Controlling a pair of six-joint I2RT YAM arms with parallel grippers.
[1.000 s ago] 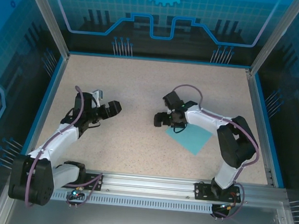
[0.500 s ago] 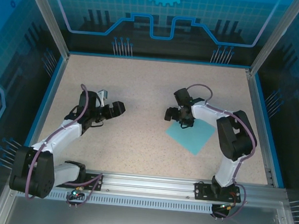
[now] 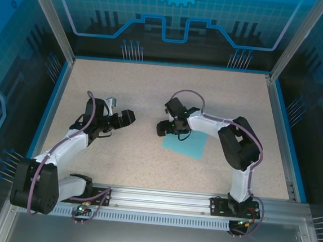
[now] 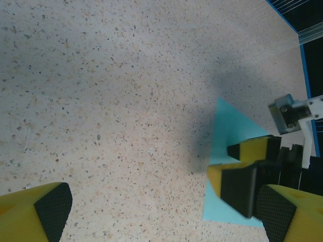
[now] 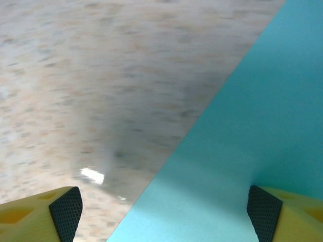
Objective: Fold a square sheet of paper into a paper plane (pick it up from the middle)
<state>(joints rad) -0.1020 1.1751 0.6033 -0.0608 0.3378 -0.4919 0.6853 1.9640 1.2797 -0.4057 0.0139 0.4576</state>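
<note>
Right hand [image 5: 164,209]: spread wide, straddling an edge of the square sheet of paper [image 3: 186,143].
Left hand [image 4: 164,214]: wide, empty, nearby.
Do it well: I'd centre over the middle before pinching.

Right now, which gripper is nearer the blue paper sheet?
Right. The right gripper hangs over the near-left edge of the square sheet of paper, partly above paper, partly above the table. The left gripper sits farther left, apart from the sheet.

a speckled beige table [image 3: 153,86] sits inside blue-printed clear walls [image 3: 176,15].
</note>
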